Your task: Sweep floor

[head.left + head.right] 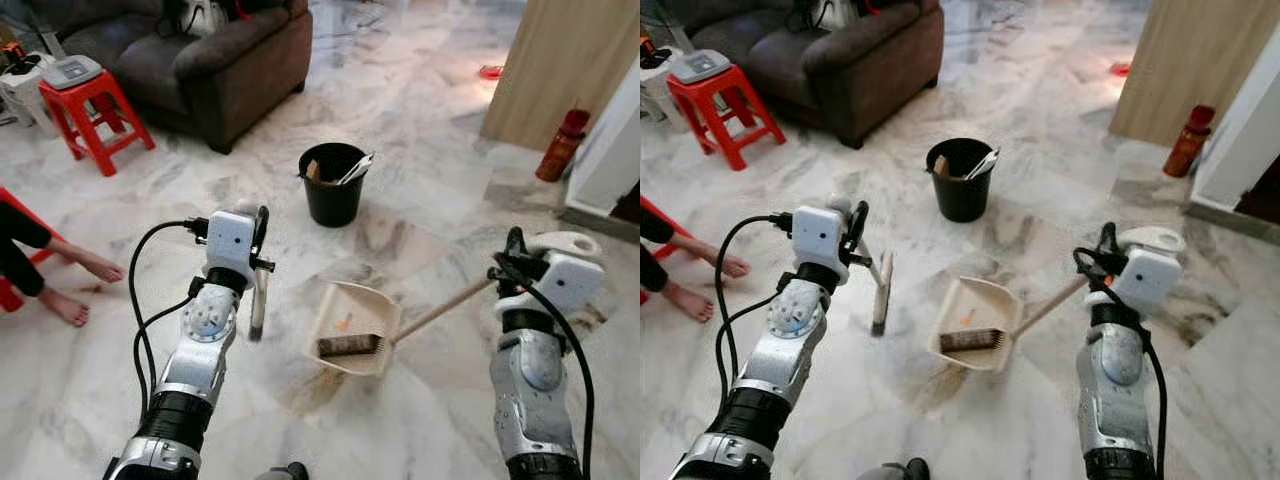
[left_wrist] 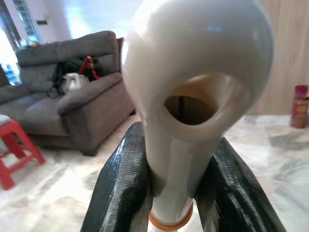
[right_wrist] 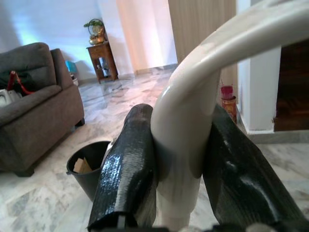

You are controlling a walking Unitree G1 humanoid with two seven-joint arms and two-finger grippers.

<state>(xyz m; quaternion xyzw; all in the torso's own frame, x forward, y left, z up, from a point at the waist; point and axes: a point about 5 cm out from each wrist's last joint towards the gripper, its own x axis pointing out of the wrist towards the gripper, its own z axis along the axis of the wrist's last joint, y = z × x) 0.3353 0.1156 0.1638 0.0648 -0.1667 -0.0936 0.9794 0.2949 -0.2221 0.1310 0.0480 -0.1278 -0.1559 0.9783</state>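
Taking the dustpan (image 1: pixel 352 328) as the landmark: far off to its left a person's bare feet (image 1: pixel 78 283) rest on the marble floor (image 1: pixel 420 200), with a red stool (image 1: pixel 93 110) and a grey sofa (image 1: pixel 190 55) well beyond them. Nearer, just left of the dustpan, the left gripper (image 2: pixel 166 193) is clamped on the pale looped handle of a long-handled broom, whose bristle head hangs down towards the floor beside the pan's left edge. Inside the pan lie a small dark brush head near its open lip and a small orange scrap (image 1: pixel 344 322) farther in. Beyond the pan stands a black bin (image 1: pixel 332 183) already holding rubbish. To the right, the dustpan's long stick runs up and rightwards from the pan to the right gripper (image 3: pixel 178 159), which is squeezed tight around its curved pale grip.

The broom sits to the left of the pan, its long axis roughly upright, so the left arm is the nearer one for sweeping; any stroke would likely run rightwards into the pan's mouth while the right arm steadies it.
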